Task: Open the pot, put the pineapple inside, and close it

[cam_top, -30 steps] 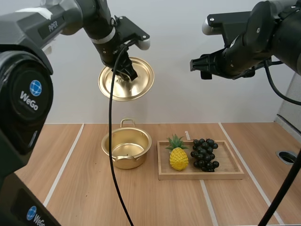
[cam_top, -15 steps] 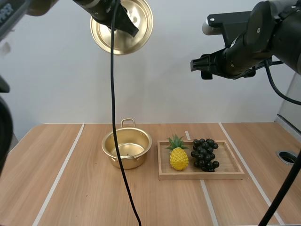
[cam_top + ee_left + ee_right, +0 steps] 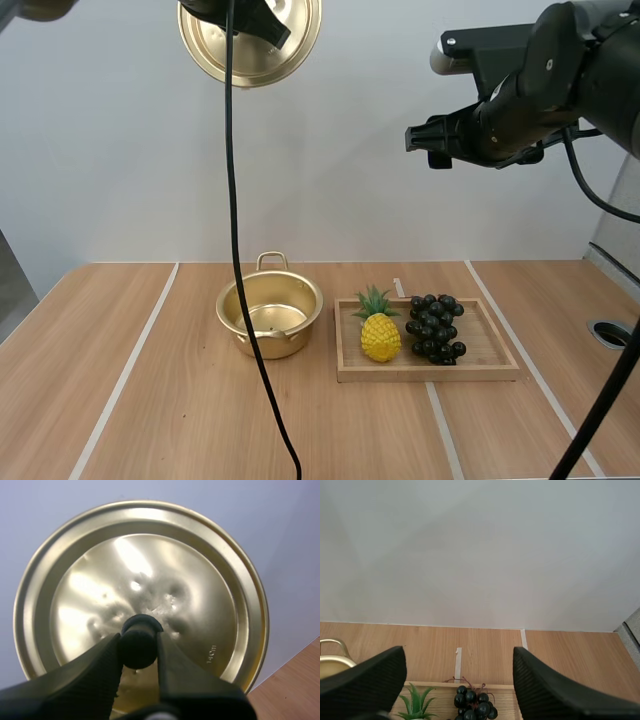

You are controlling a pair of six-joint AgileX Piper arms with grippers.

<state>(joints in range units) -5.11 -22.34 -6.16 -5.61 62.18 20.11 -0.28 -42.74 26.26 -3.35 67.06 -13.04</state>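
The left gripper (image 3: 139,645) is clamped on the black knob (image 3: 138,641) of the round gold metal lid (image 3: 200,580), held high above the light wooden table (image 3: 150,400) with its face upright. A small stamp near the lid's rim seems to read "14cm". The open gold metal pot (image 3: 262,345) stands towards the table's far edge. Just to its right lies a shallow wooden tray (image 3: 490,355). The yellow pineapple with a green leafy crown (image 3: 380,335) sits at the tray's left end, with a bunch of dark grapes (image 3: 433,328) just beside it. The right gripper (image 3: 457,660) hangs high above the tray, its fingers apart and empty.
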